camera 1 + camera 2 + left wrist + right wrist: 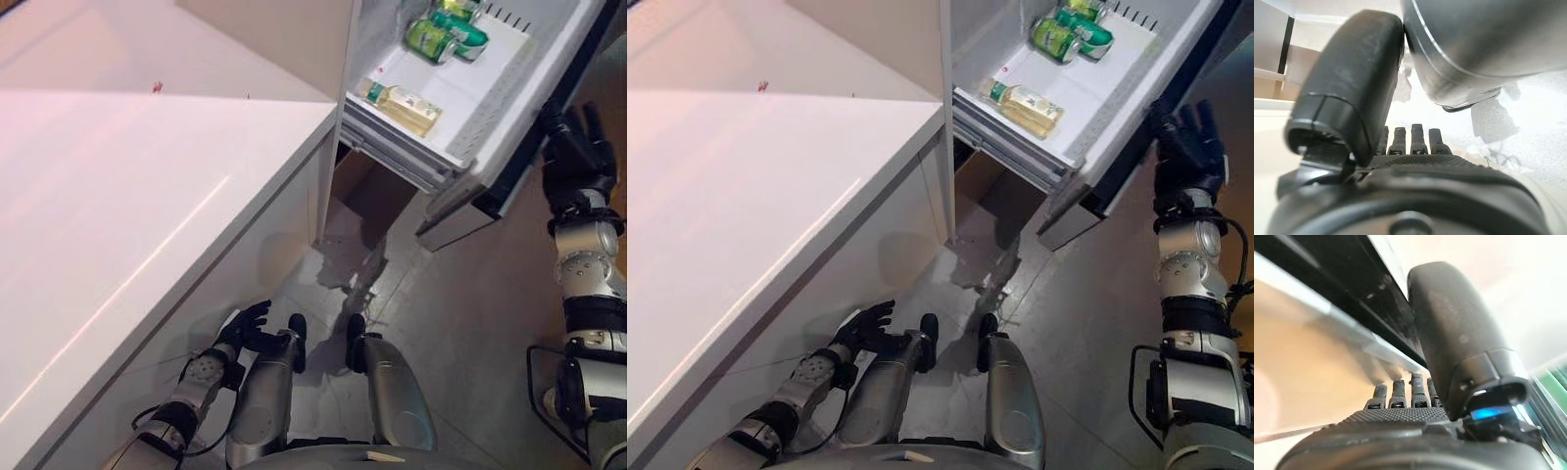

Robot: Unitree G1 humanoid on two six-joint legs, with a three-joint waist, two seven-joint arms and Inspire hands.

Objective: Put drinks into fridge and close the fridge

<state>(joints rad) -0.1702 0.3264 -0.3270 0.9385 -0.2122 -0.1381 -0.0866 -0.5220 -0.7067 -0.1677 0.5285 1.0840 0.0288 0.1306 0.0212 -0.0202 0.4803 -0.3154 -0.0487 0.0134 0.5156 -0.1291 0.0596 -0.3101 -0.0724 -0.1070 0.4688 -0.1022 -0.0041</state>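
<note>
Drinks already sit inside the fridge: a pale yellow bottle (402, 106) with a green cap lies on its side near the front of a white shelf (460, 90), and three green cans (446, 35) lie further back on the same shelf, close together and apart from the bottle. From where I stand, the cans look light and hard but would roll easily on their sides, and the bottle looks smooth and a bit slippery, so either would be best taken around the middle of its body. What matters now, though, is the fridge drawer (509, 147), which stands open; it looks stiff and fairly heavy, sliding on rails, and a flat push against its outer face should serve better than any grasp. The right hand (1185, 147) is raised right at that drawer's dark outer edge, fingers straight and spread, holding nothing; its own wrist view shows the fingertips (1400, 387) reaching along the drawer's outer face, though I cannot tell if they touch it. The left hand (245, 325) hangs low beside the white counter (127, 196), fingers loosely extended and empty. I would judge the loading done and the closing not yet done
</note>
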